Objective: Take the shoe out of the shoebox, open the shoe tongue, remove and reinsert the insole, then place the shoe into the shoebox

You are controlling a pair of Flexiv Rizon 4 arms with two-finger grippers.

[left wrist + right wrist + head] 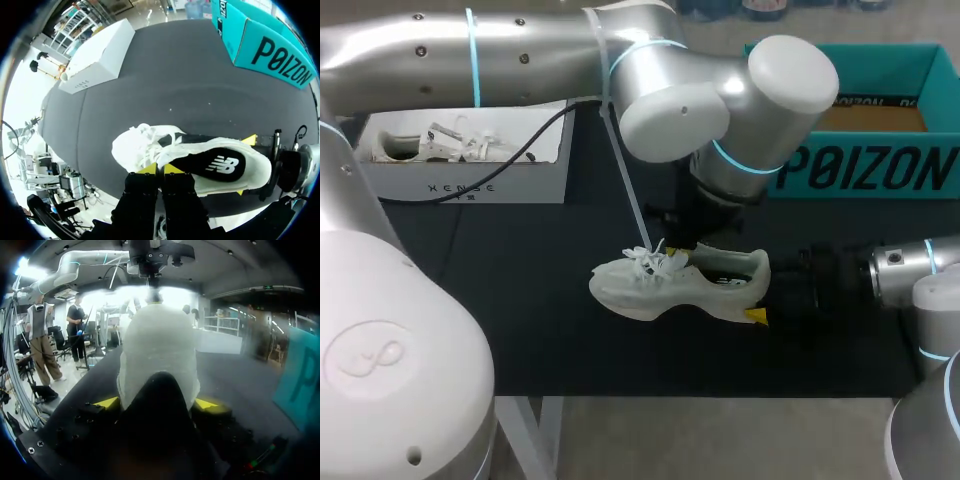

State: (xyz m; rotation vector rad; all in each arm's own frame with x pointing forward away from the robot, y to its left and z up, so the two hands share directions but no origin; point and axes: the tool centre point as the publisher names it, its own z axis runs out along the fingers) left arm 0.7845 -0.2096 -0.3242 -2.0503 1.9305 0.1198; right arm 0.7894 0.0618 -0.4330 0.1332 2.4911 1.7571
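Observation:
A white sneaker (660,290) rests on the black table, toe to the left and heel to the right. My left arm reaches over from the left, and my left gripper (678,252) comes down onto the shoe's opening. In the left wrist view the left gripper (160,169) is shut on the thin tongue edge at the front of the opening, beside the black insole (215,167). My right gripper (760,292) holds the heel from the right. In the right wrist view the shoe (160,350) stands between the right gripper (157,404) tips, which touch both sides of the heel.
A white shoebox (470,180) stands at the back left with a second white shoe (440,145) inside. A teal box (860,170) stands open at the back right. A black cable hangs from my left arm over the white box.

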